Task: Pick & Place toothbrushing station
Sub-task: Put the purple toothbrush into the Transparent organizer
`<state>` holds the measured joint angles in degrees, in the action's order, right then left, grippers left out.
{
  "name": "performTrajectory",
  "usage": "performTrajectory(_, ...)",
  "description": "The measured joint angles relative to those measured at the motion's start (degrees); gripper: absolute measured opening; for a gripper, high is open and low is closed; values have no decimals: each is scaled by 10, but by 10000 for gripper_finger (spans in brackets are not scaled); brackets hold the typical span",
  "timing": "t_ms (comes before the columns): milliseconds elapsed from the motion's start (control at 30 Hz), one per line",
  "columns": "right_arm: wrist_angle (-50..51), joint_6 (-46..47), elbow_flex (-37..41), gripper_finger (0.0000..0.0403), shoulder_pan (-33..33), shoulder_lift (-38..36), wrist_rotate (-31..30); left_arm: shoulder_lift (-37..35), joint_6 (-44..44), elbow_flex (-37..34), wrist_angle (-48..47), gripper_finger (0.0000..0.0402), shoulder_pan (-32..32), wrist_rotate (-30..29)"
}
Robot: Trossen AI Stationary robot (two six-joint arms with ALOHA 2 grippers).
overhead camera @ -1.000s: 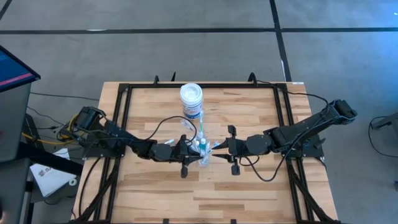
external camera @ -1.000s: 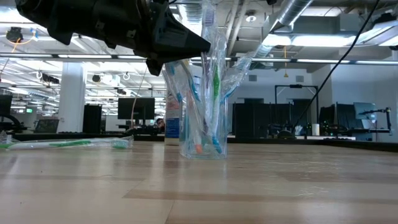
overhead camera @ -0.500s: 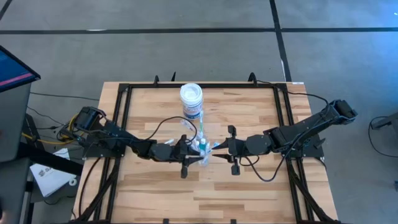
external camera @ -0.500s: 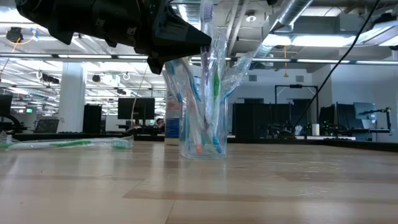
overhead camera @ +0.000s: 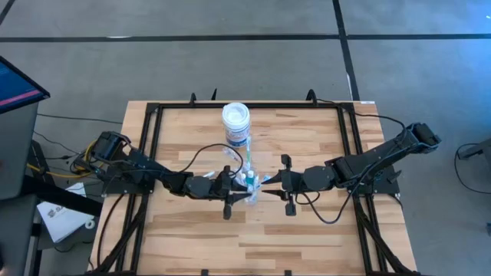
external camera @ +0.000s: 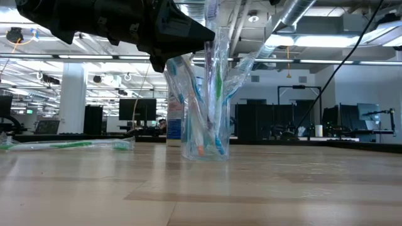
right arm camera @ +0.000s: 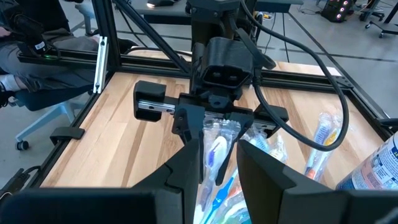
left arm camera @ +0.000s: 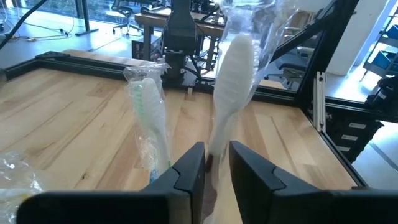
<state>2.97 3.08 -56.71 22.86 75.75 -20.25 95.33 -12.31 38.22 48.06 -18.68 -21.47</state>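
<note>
The left gripper sits just left of the table's centre, its two dark fingers parted by a narrow gap with a wrapped white toothbrush standing in that gap; whether the fingers actually press on it cannot be told. In the low view this gripper hangs at the top of the cup's bundle, about 10 o'clock from the rim.

The right gripper faces it from the 3 o'clock side, its fingers a little apart with nothing between them, short of the wrapped brush tops.

Between the two grippers stands the clear cup, upright on the wooden table, packed with wrapped blue, green and white toothbrushes that fan out above its rim. One more wrapped green toothbrush lies flat on the table, well apart from the cup at 9 o'clock in the low view.

At 12 o'clock from the cup, near it, stands a white jar with a blue label – upright, untouched.
</note>
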Motion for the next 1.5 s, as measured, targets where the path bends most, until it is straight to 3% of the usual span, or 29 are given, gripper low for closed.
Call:
performTrajectory(300, 0, 0, 0, 98, 0, 0, 0, 0, 9, 0, 0, 100, 0, 7)
performTrajectory(567, 0, 0, 0, 98, 0, 0, 0, 0, 15, 0, 13, 103, 0, 8)
performTrajectory(733, 0, 0, 0, 98, 0, 0, 0, 0, 14, 0, 13, 81, 0, 5)
performTrajectory(933, 2, 1, 0, 98, 0, 5, 0, 0, 16, 0, 11, 12, 0, 3)
performTrajectory(1500, 1, 4, 0, 98, -1, 14, 5, 0, 13, 0, -19, 7, 0, 5)
